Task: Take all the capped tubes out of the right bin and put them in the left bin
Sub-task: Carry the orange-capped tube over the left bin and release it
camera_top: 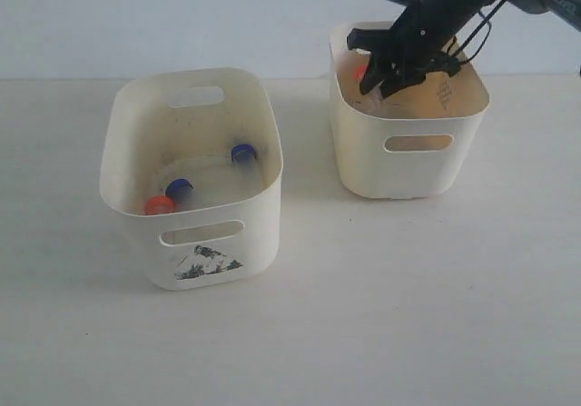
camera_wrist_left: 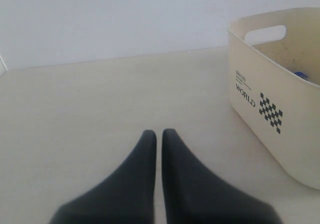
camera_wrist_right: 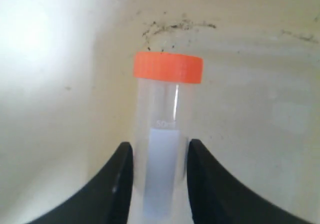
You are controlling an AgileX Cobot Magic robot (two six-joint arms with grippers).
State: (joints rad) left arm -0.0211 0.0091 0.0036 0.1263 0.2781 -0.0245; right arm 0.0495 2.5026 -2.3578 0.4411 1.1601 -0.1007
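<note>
Most of the job looks done: the left bin [camera_top: 259, 215], the one with the torn dark sticker on its front, already has three capped tubes on its floor. These are an orange-capped tube [camera_top: 160, 205] at the front, a blue-capped tube [camera_top: 179, 188] just beside it, and a second blue-capped tube [camera_top: 242, 153] further back. What seems to be left is a fourth tube [camera_wrist_right: 167, 149], clear with an orange screw cap, which sits inside the right bin [camera_top: 363, 156]. No other tube can be seen there, though the arm hides part of that bin's floor. The right hand [camera_wrist_right: 160, 146] reaches down into the right bin, its two dark fingers [camera_wrist_right: 122, 179] narrowed onto the tube's clear body below the cap, one on each side and touching it. Whether the tube has left the bin floor cannot be told. So the carry across to the left bin is not yet made. The left hand [camera_wrist_left: 156, 136] hangs low over the bare bench [camera_wrist_left: 90, 98], fingers pressed together with nothing between them, the left bin off to one side.
</note>
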